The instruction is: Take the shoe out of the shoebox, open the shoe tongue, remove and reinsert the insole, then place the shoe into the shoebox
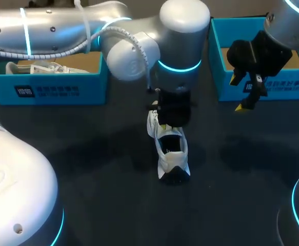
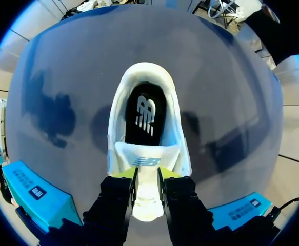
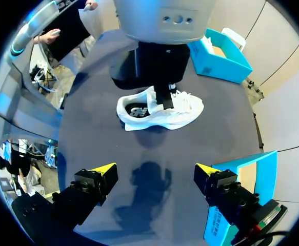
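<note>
The white shoe [image 1: 172, 154] stood upright on the dark table [image 1: 98, 164], well clear of the blue shoebox [image 1: 226, 87]. The left hand [image 2: 146, 175] pinched its raised tongue [image 2: 147, 197] between both fingers. The right hand [image 3: 156, 169] hung wide open and empty beside that shoebox.

The right tool [image 3: 155, 169] hangs wide open, the white shoe [image 3: 185, 111] ahead under the left tool [image 3: 163, 96].

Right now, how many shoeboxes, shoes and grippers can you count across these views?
Teal shoeboxes: 2 (left shoebox, right shoebox)
White sneakers: 2 (sneaker on the table, sneaker in the left shoebox)
Grippers: 2 (left gripper shut on the tongue, right gripper open)
Total: 6
</note>
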{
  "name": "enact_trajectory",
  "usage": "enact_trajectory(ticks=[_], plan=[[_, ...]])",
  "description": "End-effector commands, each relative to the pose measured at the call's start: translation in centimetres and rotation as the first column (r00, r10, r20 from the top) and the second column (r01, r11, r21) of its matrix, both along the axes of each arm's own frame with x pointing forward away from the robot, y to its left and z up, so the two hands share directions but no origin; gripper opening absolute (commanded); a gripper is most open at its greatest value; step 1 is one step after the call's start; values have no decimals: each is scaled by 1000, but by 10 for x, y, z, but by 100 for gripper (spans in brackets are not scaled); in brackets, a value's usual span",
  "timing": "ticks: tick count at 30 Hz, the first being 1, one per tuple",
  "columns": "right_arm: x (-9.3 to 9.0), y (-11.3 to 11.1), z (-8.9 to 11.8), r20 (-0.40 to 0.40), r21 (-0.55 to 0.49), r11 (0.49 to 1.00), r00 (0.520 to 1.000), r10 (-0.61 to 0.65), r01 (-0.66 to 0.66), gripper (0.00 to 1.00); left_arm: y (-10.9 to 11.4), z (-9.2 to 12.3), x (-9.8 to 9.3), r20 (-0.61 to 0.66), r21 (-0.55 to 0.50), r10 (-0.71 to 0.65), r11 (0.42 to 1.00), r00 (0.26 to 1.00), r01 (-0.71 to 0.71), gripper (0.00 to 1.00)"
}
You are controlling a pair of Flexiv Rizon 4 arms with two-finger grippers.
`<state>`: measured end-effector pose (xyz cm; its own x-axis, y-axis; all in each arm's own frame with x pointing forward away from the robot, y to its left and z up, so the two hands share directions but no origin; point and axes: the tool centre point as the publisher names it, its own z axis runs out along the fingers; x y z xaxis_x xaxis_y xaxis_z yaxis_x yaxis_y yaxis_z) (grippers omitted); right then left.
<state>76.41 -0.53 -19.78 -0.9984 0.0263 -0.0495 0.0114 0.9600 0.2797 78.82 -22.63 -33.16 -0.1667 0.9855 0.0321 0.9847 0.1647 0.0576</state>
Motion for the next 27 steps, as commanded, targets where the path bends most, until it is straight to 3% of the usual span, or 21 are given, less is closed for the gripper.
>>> enact_trajectory(ticks=[1, 7, 14, 19, 27], plan=[[1, 1, -1, -1, -2, 1000, 1000, 0, 0, 100, 9, 5, -8, 23, -24, 4, 1000, 1000, -4, 26], [1, 1, -1, -1, -2, 1000, 1000, 0, 0, 100, 12, 14, -3, 57, -49, 59, 997, 997, -56, 33], [1, 1, -1, -1, -2, 1000, 1000, 0, 0, 100, 10, 0, -5, 64, -58, 149, 988, 987, -145, 39], [1, 1, -1, -1, -2, 1000, 1000, 0, 0, 100, 8, -4, -10, 82, -60, 212, 976, 974, -207, 31], [1, 1, -1, -1, -2, 1000, 1000, 0, 0, 100, 12, 18, -18, 42, -120, 406, 909, 913, -399, 37]])
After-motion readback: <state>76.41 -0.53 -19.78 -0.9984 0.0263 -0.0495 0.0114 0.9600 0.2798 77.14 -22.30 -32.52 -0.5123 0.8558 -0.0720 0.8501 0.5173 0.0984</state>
